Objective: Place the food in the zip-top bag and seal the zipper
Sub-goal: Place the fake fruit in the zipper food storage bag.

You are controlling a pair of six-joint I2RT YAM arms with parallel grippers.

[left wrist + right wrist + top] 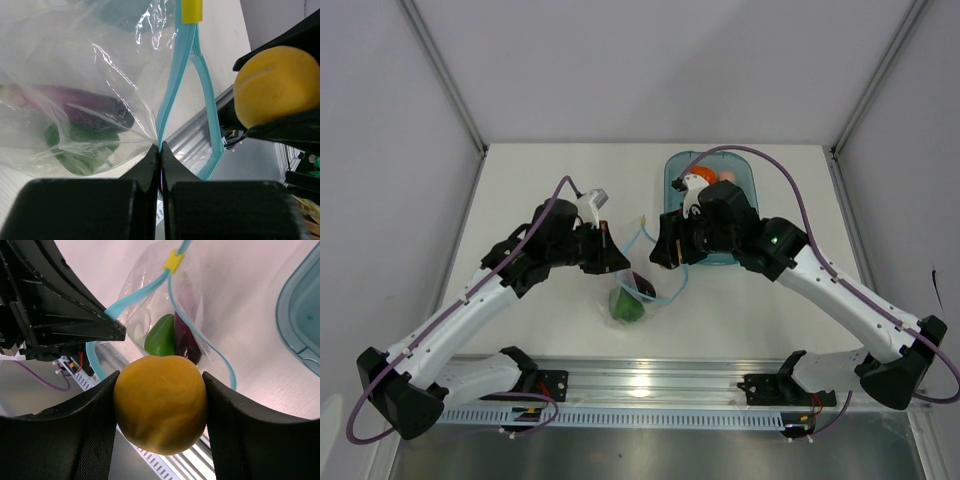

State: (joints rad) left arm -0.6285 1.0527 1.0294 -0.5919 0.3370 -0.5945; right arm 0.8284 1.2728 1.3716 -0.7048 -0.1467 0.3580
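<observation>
The clear zip-top bag (628, 300) lies near the table's front edge, its mouth open. It holds a green pepper (80, 147) and a purple eggplant (85, 105). My left gripper (161, 149) is shut on the light-blue zipper (172, 85) and holds that edge up; a yellow slider (191, 10) sits further along the strip. My right gripper (160, 380) is shut on the yellow lemon (160, 402), just above the bag's mouth (170, 315). In the top view the left gripper (617, 262) and right gripper (658, 252) are close together over the bag.
A teal translucent tray (672, 185) stands behind the right gripper, with an orange-red tomato (700, 173) and a pale egg (728, 177) in it. The metal rail (650, 385) runs along the table's front edge, just below the bag.
</observation>
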